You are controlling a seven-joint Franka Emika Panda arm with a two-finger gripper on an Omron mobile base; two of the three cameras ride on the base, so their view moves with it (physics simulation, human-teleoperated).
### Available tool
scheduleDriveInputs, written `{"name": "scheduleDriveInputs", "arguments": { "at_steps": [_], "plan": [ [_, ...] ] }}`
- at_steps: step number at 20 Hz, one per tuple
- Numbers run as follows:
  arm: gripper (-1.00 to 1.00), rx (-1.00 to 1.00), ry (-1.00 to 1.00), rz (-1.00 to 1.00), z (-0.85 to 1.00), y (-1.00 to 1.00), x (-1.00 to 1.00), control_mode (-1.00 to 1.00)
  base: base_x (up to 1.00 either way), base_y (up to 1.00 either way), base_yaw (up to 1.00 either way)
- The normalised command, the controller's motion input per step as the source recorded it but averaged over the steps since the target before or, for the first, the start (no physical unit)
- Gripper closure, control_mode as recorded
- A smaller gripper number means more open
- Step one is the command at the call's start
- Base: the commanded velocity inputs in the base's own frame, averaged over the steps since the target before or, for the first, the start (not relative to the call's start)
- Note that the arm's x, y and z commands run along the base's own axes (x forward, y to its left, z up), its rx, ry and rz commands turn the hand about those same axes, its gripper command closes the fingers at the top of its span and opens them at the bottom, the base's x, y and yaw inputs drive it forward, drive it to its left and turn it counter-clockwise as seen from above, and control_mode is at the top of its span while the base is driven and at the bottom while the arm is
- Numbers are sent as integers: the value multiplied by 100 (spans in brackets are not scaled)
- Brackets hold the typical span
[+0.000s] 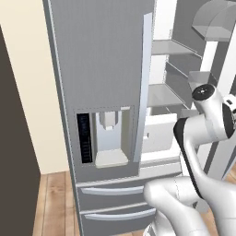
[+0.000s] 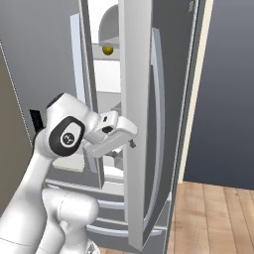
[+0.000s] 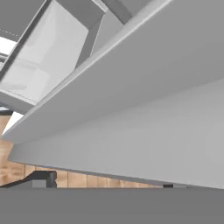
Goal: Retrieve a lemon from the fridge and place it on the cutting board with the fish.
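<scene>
The grey fridge (image 1: 101,69) has its left door shut and its right door (image 2: 136,99) swung open, seen edge-on in the right base view. The lemon (image 2: 106,49), small and dull yellow, rests on an upper white shelf inside, well above my hand. My gripper (image 2: 130,143) is pressed up close to the inner side of the open door at mid height. In the hand view the gripper (image 3: 109,183) is open, its fingertips (image 3: 43,179) far apart with the door panel (image 3: 153,109) right in front of them and nothing held. The cutting board and the fish are out of view.
White interior shelves (image 1: 168,46) and door bins (image 1: 209,23) sit behind the open door. Two bottom drawers (image 1: 110,191) lie below the dispenser panel (image 1: 108,138). A dark wall (image 2: 223,99) stands to the right, over wooden floor (image 2: 213,218).
</scene>
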Motion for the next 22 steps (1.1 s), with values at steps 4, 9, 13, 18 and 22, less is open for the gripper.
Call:
{"name": "scheduleDriveInputs", "arguments": {
  "at_steps": [4, 9, 13, 18, 22],
  "plan": [
    [-100, -2, 0, 1, 0, 7, 4, -100, 0, 0, 0],
    [-100, -4, 0, 2, 0, 24, 2, -100, 0, 0, 0],
    [-100, -5, 0, 1, 0, 23, 13, -100, 0, 0, 0],
    [-100, -6, 0, 9, 0, 2, 44, -100, 0, 0, 0],
    [-100, -7, 0, 6, 0, 1, 36, -100, 0, 0, 0]
  ]
}}
